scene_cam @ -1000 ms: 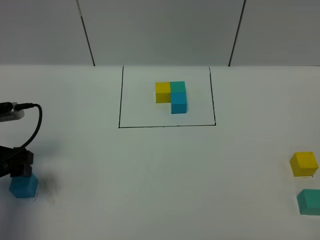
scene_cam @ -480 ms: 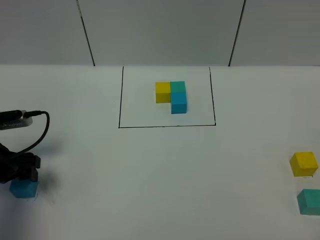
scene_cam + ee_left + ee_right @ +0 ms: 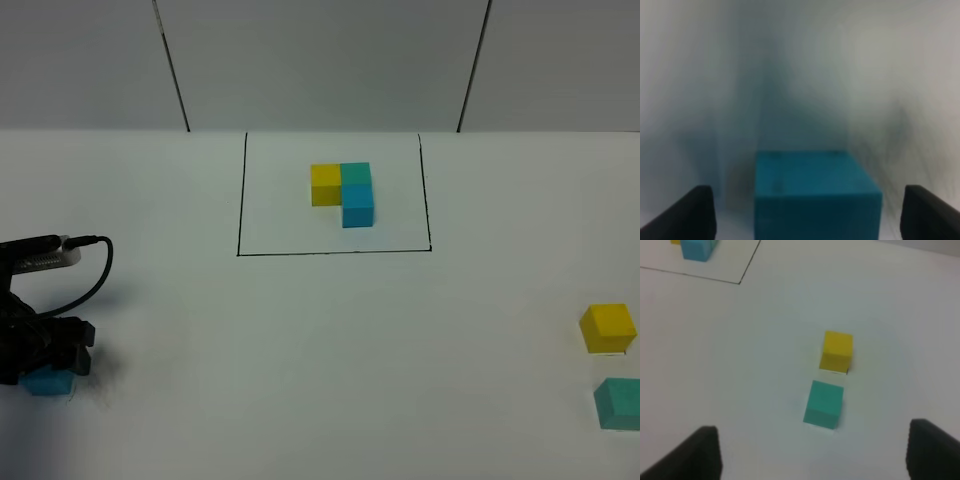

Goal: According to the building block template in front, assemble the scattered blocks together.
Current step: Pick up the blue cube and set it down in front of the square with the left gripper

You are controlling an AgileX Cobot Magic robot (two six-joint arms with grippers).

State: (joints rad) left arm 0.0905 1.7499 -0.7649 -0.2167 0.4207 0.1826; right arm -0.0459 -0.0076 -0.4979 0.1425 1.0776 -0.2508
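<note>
The building block template [image 3: 342,193] is a yellow, teal-green and blue L inside a black outline [image 3: 334,252] at the back centre. Of the scattered blocks, the blue cube [image 3: 46,381] lies at the far left, mostly covered by my left gripper [image 3: 48,352]. In the left wrist view the blue cube [image 3: 815,195] sits between the open fingers [image 3: 685,215], with a gap on each side. The yellow cube [image 3: 608,328] and the teal-green cube [image 3: 620,403] lie at the far right. My right gripper [image 3: 812,455] hangs open above them, apart from the yellow cube [image 3: 837,351] and the teal-green cube [image 3: 824,404].
A black cable [image 3: 95,270] loops off the left arm. White panels with dark seams [image 3: 172,70] stand behind the white table [image 3: 320,350]. A corner of the outline [image 3: 700,275] and the template's blue cube [image 3: 697,249] show in the right wrist view.
My left gripper has moved right and come down over the blue cube, which now shows only at its lower edge. The other cubes have not moved.
</note>
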